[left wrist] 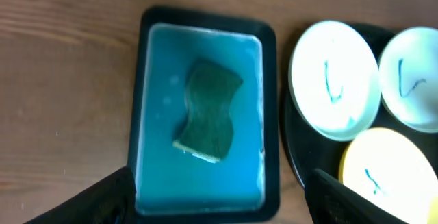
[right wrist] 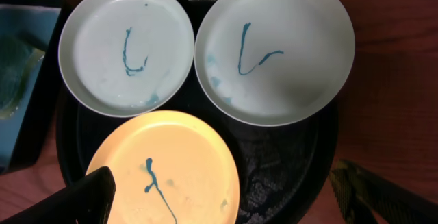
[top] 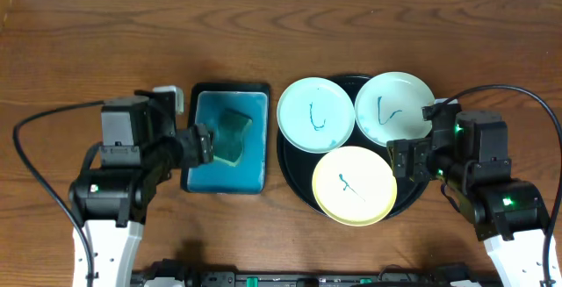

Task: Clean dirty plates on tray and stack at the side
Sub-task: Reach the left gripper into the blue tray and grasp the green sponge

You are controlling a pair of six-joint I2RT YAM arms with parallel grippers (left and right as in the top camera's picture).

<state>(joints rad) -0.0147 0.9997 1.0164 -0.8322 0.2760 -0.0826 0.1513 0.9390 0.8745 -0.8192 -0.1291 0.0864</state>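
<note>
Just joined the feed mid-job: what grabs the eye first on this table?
Two pale mint-white round plates and one pale yellow round plate crowd the large round black tray right of centre, each carrying a thin teal scribble. Left of it, a dark green wavy sponge lies in a blue-lined rectangular black tray.

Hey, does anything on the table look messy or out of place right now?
All three plates carry teal scribbles: the left mint plate, the right mint plate and the yellow plate. The mint ones overhang the tray's rim. Nothing looks spilled or broken.
</note>
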